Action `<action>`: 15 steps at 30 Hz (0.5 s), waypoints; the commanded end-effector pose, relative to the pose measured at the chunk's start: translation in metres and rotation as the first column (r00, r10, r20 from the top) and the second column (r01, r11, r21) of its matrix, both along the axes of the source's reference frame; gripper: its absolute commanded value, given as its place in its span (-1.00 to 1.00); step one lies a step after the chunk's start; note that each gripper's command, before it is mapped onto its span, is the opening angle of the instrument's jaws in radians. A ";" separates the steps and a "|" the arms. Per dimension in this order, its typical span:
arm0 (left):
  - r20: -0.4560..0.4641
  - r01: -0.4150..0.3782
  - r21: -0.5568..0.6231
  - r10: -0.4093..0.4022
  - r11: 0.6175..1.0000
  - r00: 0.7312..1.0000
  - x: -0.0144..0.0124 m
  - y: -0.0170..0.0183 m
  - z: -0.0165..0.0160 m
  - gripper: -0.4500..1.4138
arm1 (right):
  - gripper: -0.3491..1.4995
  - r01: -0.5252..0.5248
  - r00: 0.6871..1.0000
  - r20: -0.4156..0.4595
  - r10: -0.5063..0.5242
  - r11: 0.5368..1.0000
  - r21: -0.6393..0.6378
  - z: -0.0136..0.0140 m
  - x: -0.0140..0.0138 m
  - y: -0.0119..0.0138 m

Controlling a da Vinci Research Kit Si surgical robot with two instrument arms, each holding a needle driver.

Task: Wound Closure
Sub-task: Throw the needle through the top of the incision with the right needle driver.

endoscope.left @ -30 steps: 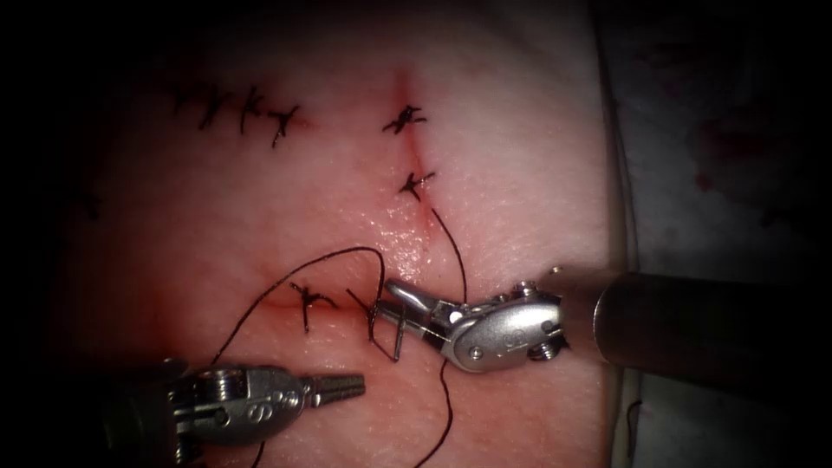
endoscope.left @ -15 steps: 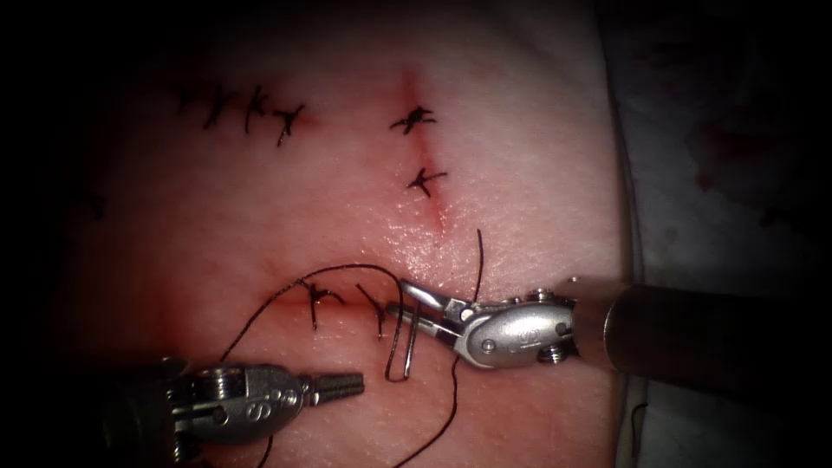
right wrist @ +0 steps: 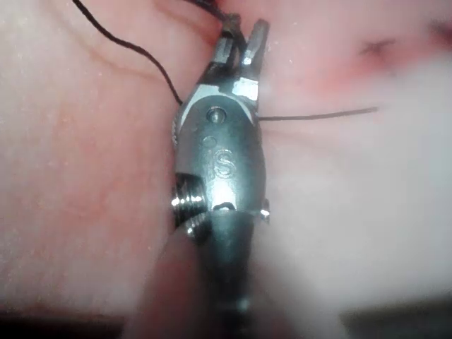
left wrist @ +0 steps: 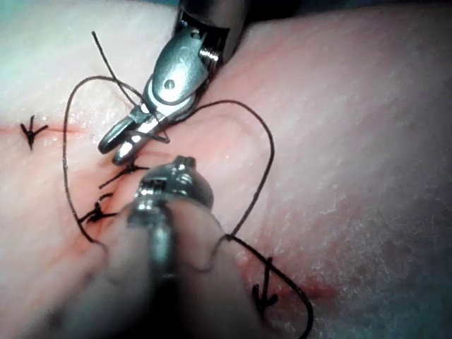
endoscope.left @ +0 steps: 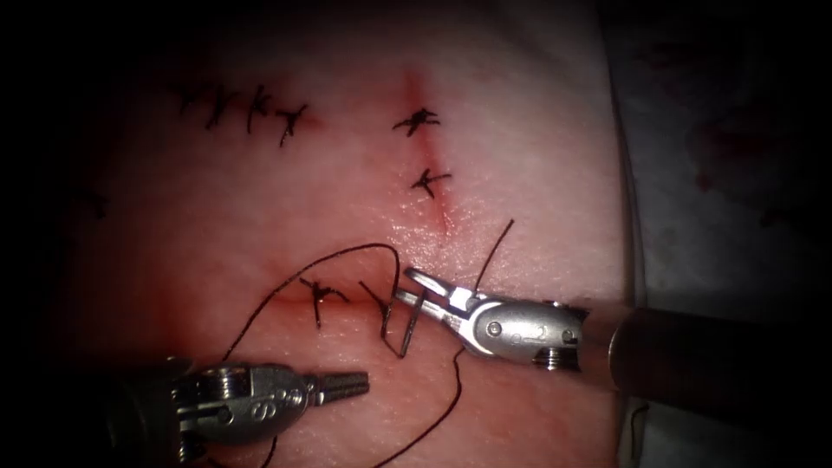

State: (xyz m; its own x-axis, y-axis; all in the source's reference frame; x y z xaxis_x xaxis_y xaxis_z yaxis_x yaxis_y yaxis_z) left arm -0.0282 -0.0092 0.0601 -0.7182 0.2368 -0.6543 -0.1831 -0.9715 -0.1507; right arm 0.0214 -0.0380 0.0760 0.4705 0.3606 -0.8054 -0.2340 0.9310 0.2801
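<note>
- The right tool has its jaws parted at the needle, near one end of its curve, and the rest of the curve hangs below the jaws over the tissue.
- Against the picture from a second ago, the tool and needle sit a little further right and higher, and the needle's curve reaches less far down than it did then.
- From the endoscope view the needle now appears out of the tissue, just right of the newest stitch on the horizontal cut, though its lowest point is hard to separate from the surface.
- The thread arcs in a loop from the stitch area up and over to the needle; its free tail has swung from pointing upward to leaning right.
- A second run of thread curls below the right tool toward the lower edge.
- The left tool rests low on the left, jaws together and holding nothing, in the same place through all three moments.
- Finished stitches lie at upper left, and two more sit on the vertical cut above.
- The slack loop lies close around the right tool's jaws, so in my judgement it could snag them.
</note>
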 end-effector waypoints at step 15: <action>0.001 0.000 -0.001 0.000 1.000 1.000 -0.0005 0.0000 0.0005 -1.00 | -1.00 -0.034 0.999 -0.016 0.040 0.963 0.267 0.0032 0.0000 -0.0019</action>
State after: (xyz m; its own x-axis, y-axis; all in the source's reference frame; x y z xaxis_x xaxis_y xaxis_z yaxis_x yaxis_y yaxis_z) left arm -0.0282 -0.0093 0.0600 -0.7189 0.2383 -0.6530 -0.1845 -0.9711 -0.1512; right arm 0.0205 -0.0396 0.0784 0.4382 0.5808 -0.6860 -0.2576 0.8123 0.5233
